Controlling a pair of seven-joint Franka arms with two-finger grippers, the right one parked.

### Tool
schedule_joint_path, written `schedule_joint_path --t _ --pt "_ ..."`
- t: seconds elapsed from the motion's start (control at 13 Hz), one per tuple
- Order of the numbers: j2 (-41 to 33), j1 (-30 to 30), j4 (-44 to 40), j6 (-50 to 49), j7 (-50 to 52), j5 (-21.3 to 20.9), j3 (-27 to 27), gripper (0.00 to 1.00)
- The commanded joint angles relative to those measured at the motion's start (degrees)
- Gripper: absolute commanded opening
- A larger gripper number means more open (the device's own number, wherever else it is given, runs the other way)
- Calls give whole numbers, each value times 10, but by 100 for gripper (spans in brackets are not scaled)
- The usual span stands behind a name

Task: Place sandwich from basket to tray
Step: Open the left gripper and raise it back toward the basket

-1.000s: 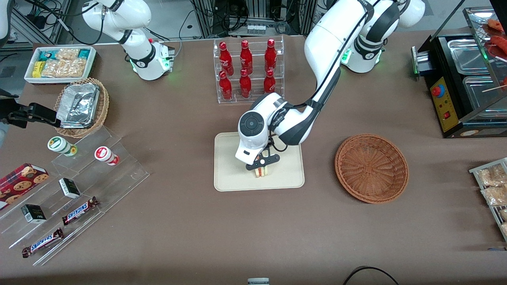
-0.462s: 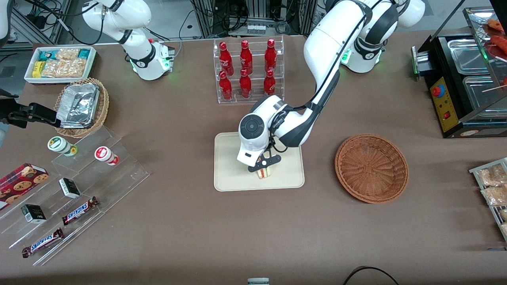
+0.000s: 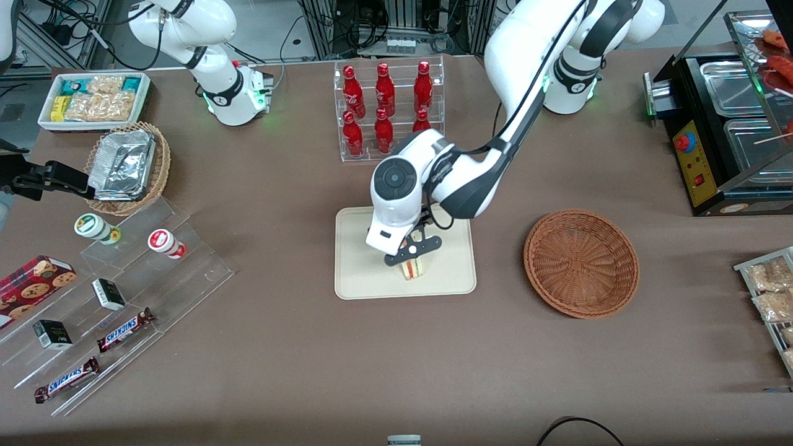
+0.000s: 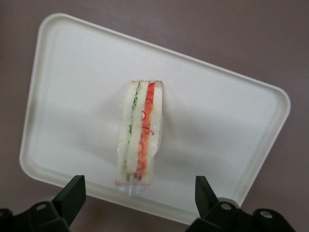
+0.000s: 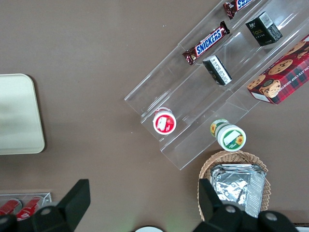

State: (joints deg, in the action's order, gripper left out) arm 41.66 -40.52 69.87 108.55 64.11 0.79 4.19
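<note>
We see the sandwich lying on the tray, near its middle, with the red and green filling edge visible. The gripper hangs just above it with its jaws open wide, and they touch nothing. The basket stands empty on the worktop, toward the working arm's end, apart from the tray.
</note>
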Motion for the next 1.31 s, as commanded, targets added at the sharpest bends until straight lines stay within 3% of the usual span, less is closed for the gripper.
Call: schedule_joint_path --t 0.0,0.31,1.0,1.23 --pt "-42 10 15 -25 -36 -59 -2 100" --pt "-94 68 66 -84 -84 -76 -1 100" --pt "-271 280 247 -89 -504 -72 -1 100" --pt "-318 339 264 -115 -609 -45 -1 100"
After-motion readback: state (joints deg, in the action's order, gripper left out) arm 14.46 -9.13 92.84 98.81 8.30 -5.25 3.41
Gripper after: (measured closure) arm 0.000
